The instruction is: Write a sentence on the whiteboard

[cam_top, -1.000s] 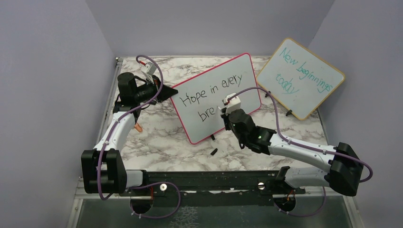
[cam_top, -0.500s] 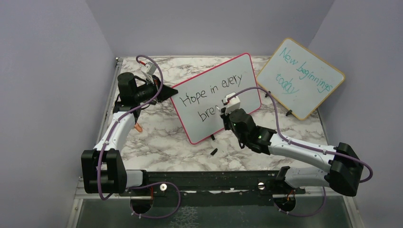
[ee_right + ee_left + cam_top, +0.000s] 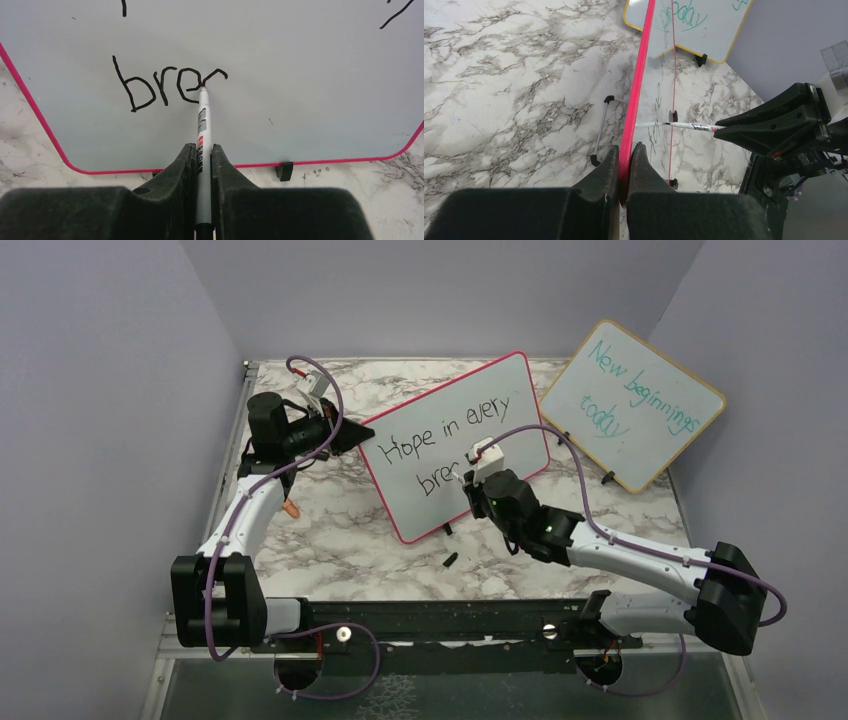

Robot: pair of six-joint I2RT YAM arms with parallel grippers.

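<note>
Three views | top external: whiteboard (image 3: 425, 510) propped tilted on table (image 3: 330, 530), sentence (image 3: 440, 445) so far "Hope in every bre" | left wrist: left gripper (image 3: 625, 152) pinched shut on thin pink frame (image 3: 636, 95); probably light, stiff, tip-prone, best steadied at rim | right wrist: right gripper (image 3: 202, 155) clamped narrow on marker (image 3: 203, 120), tip touching board beside "bre".
</note>
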